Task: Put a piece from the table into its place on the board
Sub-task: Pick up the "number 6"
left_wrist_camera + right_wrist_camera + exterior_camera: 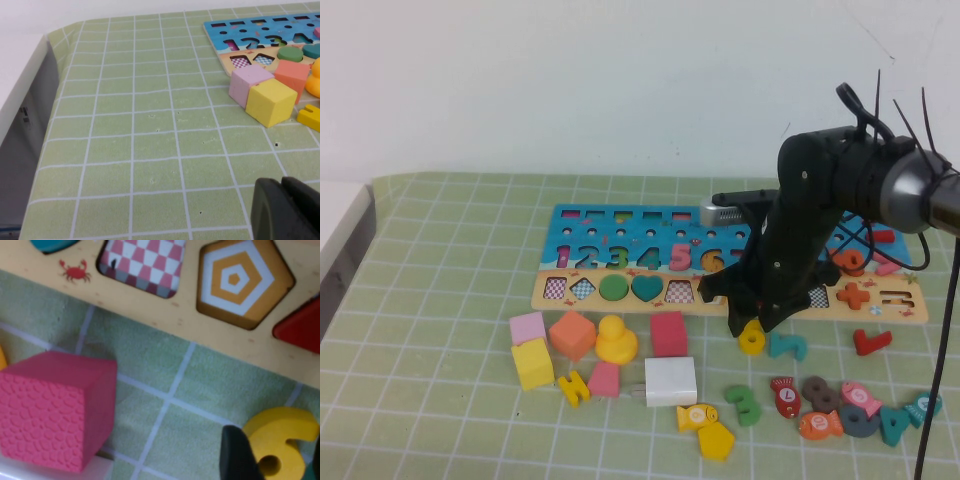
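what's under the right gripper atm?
The yellow 6 piece lies flat on the green mat, between the right gripper fingers, just off the board edge. The 6's lower end is out of frame.

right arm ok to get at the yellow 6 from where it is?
Probably yes. The right claw is down over the yellow 6, fingers either side; teal digit close beside it, no other piece blocking. Left claw sits over bare mat, far off.
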You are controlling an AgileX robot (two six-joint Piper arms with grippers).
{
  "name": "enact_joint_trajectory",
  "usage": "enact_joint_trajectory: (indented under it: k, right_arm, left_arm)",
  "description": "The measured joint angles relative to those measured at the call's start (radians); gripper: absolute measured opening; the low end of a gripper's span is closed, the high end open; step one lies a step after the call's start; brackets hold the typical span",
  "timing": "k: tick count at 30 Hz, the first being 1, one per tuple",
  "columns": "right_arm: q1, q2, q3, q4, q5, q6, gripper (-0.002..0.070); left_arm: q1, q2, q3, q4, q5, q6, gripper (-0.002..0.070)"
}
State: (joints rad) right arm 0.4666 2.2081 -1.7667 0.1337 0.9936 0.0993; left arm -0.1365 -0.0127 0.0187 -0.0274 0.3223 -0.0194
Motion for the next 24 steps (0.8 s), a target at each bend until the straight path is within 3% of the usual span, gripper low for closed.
enact_joint_trajectory:
  k: [24]
  right_arm:
    - [0.0, 0.0, 0.0, 0.027, 0.018, 0.0, 0.0316]
  left_arm:
    - [0.0, 0.0, 0.0, 0.0, 0.0, 0.0, -0.0002]
